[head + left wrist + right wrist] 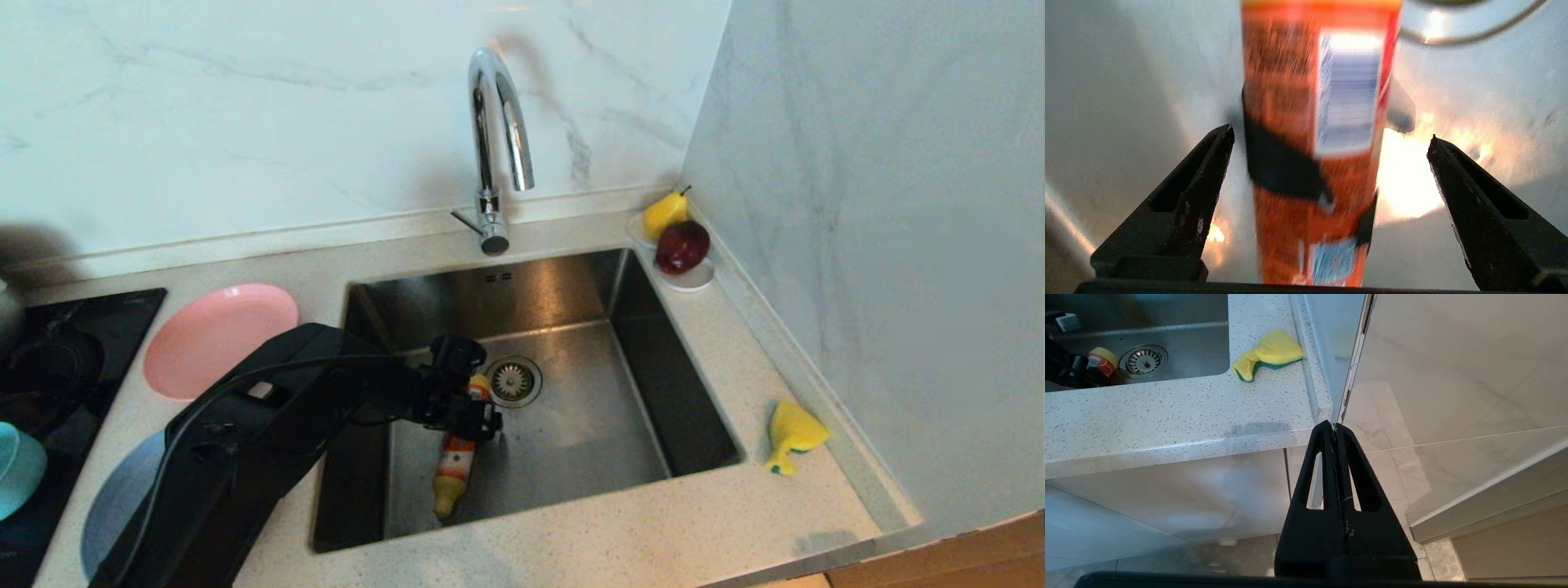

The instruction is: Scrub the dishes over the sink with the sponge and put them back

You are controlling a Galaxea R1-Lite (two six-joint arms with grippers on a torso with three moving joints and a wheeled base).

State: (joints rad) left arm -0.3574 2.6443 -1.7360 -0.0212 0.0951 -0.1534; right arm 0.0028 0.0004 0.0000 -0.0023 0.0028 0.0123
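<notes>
The sink holds an orange bottle lying on its floor beside the drain. My left gripper reaches down into the basin. It is open, and its fingers stand wide on either side of the bottle without touching it. The yellow and green sponge lies crumpled on the counter right of the sink, also seen as the sponge in the right wrist view. The pink plate, the light-blue plate half under my left arm, and the teal bowl sit left of the sink. My right gripper is shut and parked below the counter's front edge.
The chrome tap arches over the back of the basin. A white saucer with a pear and a red apple stands in the back right corner. A black hob lies at the far left. A marble wall runs along the right.
</notes>
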